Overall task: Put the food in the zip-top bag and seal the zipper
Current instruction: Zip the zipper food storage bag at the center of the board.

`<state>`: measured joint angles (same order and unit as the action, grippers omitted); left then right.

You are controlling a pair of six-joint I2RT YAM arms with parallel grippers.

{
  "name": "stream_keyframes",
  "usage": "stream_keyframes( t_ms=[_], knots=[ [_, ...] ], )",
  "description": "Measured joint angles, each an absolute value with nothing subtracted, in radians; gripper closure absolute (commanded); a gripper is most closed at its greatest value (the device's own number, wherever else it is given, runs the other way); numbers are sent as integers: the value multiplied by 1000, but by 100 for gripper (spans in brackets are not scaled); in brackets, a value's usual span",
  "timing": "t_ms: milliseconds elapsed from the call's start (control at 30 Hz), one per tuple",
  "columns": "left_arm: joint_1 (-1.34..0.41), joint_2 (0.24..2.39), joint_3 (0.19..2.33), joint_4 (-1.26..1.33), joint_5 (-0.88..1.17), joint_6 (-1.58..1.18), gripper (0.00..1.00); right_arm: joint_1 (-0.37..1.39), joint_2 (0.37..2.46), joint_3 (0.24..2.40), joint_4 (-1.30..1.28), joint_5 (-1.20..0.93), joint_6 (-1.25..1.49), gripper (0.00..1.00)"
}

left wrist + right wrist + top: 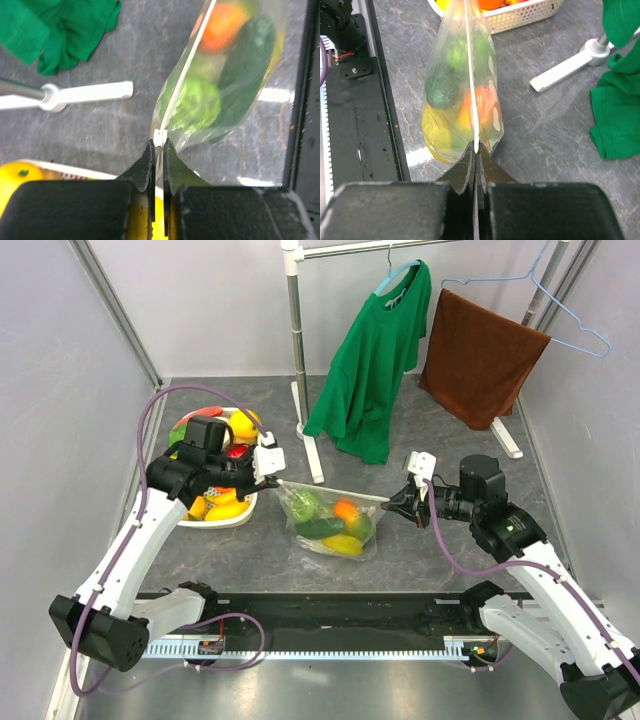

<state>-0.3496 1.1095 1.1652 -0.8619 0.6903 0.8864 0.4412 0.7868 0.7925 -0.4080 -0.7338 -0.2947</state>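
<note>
I've got the left gripper (156, 146) and right gripper (475, 152) pinched shut on the 2 ends of the zipper (471, 75), with the zip-top bag (496, 117) of food (322, 528) sagging between them beside the basket (225, 522), so 1 hard tug could slip a corner, lol.

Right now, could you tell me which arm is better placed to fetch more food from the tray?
Probably the left: the left gripper pinches the zipper beside the tray, while the right gripper holds its far end.
</note>
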Motion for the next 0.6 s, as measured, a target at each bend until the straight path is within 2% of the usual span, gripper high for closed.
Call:
stream_keyframes(
  t_ms=[333,433,467,533,567,600],
  knots=[
    [-276,1080,1165,-945,671,1009,96,422,783,793,-438,-709,-305,100],
    [-276,1077,1165,-966,672,1031,72,421,791,794,-438,-713,-311,100],
    [-275,1077,1165,-973,673,1035,48,421,797,794,-438,-718,-311,100],
    [-271,1077,1166,-981,675,1041,37,419,807,796,-440,-728,-311,100],
    [-267,1077,1168,-988,684,1036,26,416,813,798,-442,-735,-311,100],
    [-265,1079,1171,-993,692,1031,22,415,819,801,-442,-743,-312,100]
  ],
)
